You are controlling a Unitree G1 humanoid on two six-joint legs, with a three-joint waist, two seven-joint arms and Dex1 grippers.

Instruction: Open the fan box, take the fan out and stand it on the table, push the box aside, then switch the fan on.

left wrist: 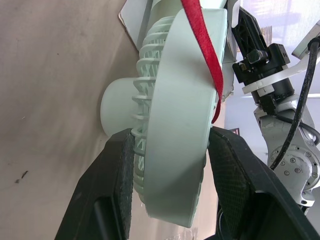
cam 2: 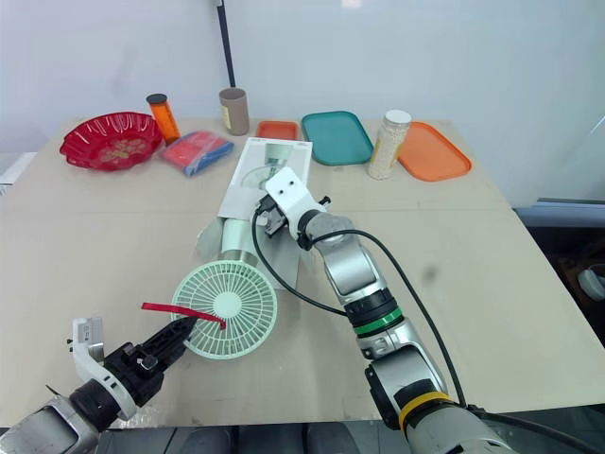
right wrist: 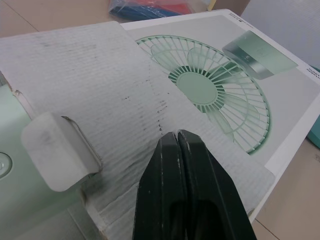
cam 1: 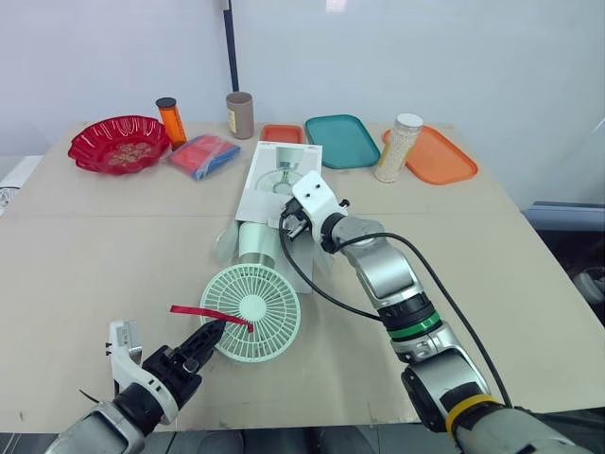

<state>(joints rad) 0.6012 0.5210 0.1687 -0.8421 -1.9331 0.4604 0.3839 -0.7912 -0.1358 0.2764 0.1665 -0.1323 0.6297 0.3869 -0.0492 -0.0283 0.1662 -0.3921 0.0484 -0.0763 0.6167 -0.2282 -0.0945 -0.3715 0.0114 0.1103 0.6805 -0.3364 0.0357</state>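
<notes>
left gripper (cam 1: pixel 210 336) pinched the rim of the fan (cam 1: pixel 253 312), which lay half out of the box (cam 1: pixel 279 175) in the middle of the table (cam 1: pixel 95 246). right gripper (right wrist: pixel 176 142), jaws pressed together, pushed down on the box. best to pull the fan out slowly, box pinned down.

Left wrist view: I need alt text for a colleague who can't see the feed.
The left gripper clamps the rim of the pale green fan, one black finger on each face. A red ribbon runs over the rim; the beige table lies beneath and the right arm beyond.
</notes>
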